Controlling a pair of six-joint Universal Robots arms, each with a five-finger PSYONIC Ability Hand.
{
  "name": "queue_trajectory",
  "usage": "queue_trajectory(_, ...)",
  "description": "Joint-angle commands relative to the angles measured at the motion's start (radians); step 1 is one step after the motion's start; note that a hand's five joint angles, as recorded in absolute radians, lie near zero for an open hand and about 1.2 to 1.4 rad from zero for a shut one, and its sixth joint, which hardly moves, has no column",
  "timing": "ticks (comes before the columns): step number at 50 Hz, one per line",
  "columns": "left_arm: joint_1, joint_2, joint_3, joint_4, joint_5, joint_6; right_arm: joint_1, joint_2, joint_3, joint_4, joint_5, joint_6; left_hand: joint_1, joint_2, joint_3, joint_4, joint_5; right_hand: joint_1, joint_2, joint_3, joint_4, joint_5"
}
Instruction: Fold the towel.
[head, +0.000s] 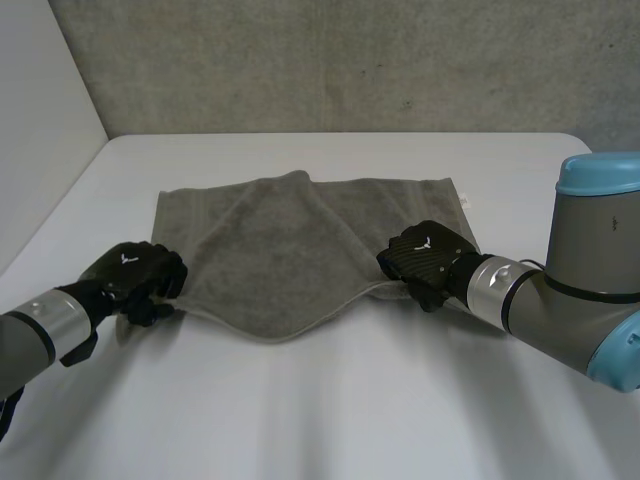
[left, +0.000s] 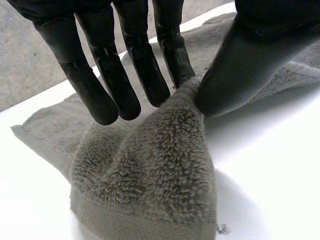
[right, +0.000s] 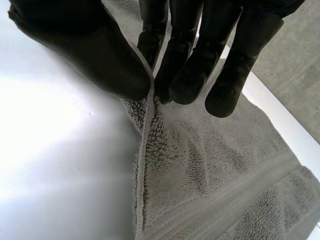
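A grey-green terry towel (head: 300, 250) lies spread on the white table (head: 330, 400), its near edge sagging to a point in the middle. My left hand (head: 135, 275) is at the towel's near left corner. There its thumb (left: 240, 70) and fingers (left: 150, 75) pinch a raised fold of towel (left: 160, 165). My right hand (head: 430, 258) is at the near right corner. Its thumb (right: 100, 55) and fingers (right: 185, 75) pinch the hemmed edge of the towel (right: 200, 170), which hangs down from the grip.
A grey wall (head: 350, 60) stands behind the table's far edge. A pale panel (head: 40, 110) rises at the left. Bare table lies in front of the towel and beyond its far edge.
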Motion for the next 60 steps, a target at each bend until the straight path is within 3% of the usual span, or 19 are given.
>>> queue_trajectory(1, -0.01, -0.094, -0.013, 0.134, -0.009, 0.008, 0.002, 0.011, 0.005, -0.001, -0.003, -0.002, 0.072, 0.042, 0.024, 0.041, 0.035, 0.073, 0.078, 0.061, 0.063, 0.059)
queue_trajectory(11, -0.016, -0.118, -0.002, 0.161, -0.064, 0.016, 0.005, 0.017, 0.012, -0.001, -0.005, 0.0, 0.072, 0.042, 0.024, 0.041, 0.035, 0.073, 0.078, 0.061, 0.063, 0.059)
queue_trajectory(13, -0.016, -0.114, -0.005, 0.16, -0.066, 0.014, 0.008, 0.018, 0.012, -0.001, -0.005, -0.002, -0.132, -0.162, -0.18, -0.163, -0.169, 0.073, 0.078, 0.061, 0.063, 0.059)
queue_trajectory(16, -0.016, -0.111, -0.007, 0.16, -0.067, 0.016, 0.008, 0.02, 0.013, -0.001, -0.006, -0.002, -0.204, -0.233, -0.252, -0.235, -0.241, 0.073, 0.078, 0.061, 0.063, 0.059)
queue_trajectory(18, -0.016, -0.109, -0.013, 0.158, -0.069, 0.016, 0.009, 0.024, 0.012, -0.001, -0.005, -0.002, -0.411, -0.441, -0.459, -0.442, -0.448, 0.073, 0.078, 0.061, 0.063, 0.059)
queue_trajectory(31, -0.036, -0.1, -0.045, 0.146, -0.061, 0.017, 0.009, 0.027, 0.013, -0.001, -0.006, -0.002, -0.521, -0.55, -0.569, -0.552, -0.558, 0.073, 0.078, 0.061, 0.063, 0.059)
queue_trajectory(39, -0.045, -0.083, -0.057, 0.155, -0.064, 0.019, 0.011, 0.03, 0.013, -0.001, -0.006, -0.002, -0.389, -0.418, -0.437, -0.419, -0.426, 0.073, 0.078, 0.061, 0.063, 0.059)
queue_trajectory(40, -0.048, -0.085, -0.056, 0.157, -0.064, 0.021, 0.012, 0.032, 0.013, -0.001, -0.006, -0.002, -0.238, -0.267, -0.285, -0.268, -0.275, 0.073, 0.078, 0.061, 0.063, 0.059)
queue_trajectory(41, -0.048, -0.085, -0.056, 0.157, -0.064, 0.021, 0.012, 0.032, 0.013, -0.001, -0.006, -0.002, -0.236, -0.266, -0.284, -0.267, -0.273, 0.073, 0.078, 0.061, 0.063, 0.059)
queue_trajectory(43, -0.05, -0.086, -0.053, 0.157, -0.066, 0.03, 0.012, 0.032, 0.013, -0.001, -0.006, -0.002, 0.07, 0.041, 0.023, 0.04, 0.033, 0.073, 0.078, 0.061, 0.063, 0.059)
queue_trajectory(60, -0.033, -0.008, -0.076, 0.151, -0.061, 0.016, 0.003, 0.021, 0.008, -0.004, 0.009, 0.001, 0.072, 0.042, 0.024, 0.041, 0.035, 0.073, 0.078, 0.061, 0.063, 0.059)
